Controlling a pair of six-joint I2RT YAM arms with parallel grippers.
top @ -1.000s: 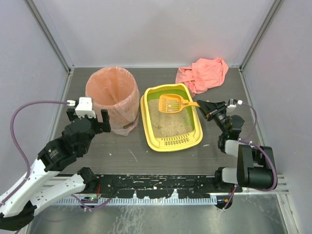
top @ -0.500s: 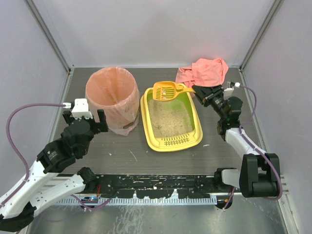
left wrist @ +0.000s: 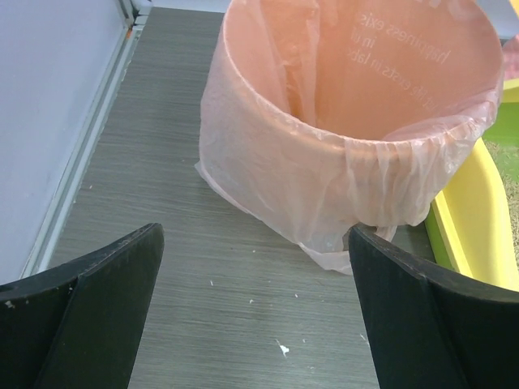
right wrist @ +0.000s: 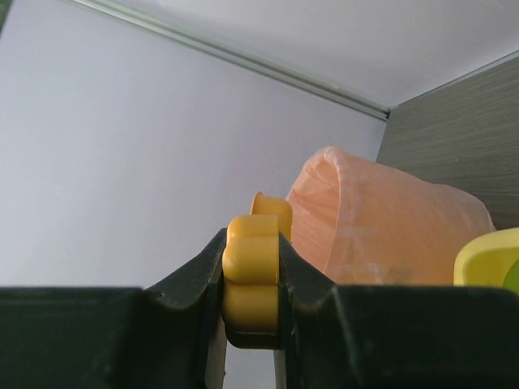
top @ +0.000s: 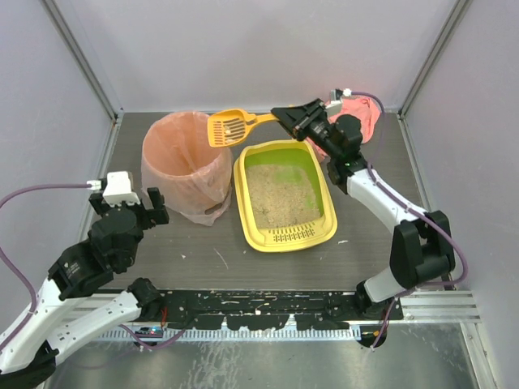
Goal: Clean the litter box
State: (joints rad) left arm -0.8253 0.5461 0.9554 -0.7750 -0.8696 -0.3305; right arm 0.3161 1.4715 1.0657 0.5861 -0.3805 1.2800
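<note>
— Any writing?
— Mirrored print on the pink-bagged bin [left wrist: 357, 97], partly readable.
— The arms?
— Right jaws clench the orange scoop [top: 229, 128] by the bin's rim; left jaws gape. The litter box [top: 285, 243] sits on the table [top: 373, 235] beside the bin.

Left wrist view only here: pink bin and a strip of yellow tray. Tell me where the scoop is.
Observer: The orange scoop is in the air by the far right rim of the bin, top view.
Operator: Say who holds it.
Observer: The right gripper is shut on its handle, clamped in the right wrist view.
Operator: Report the litter box.
Observer: The litter box sits right of the bin, litter inside, grate end nearest the arms.
</note>
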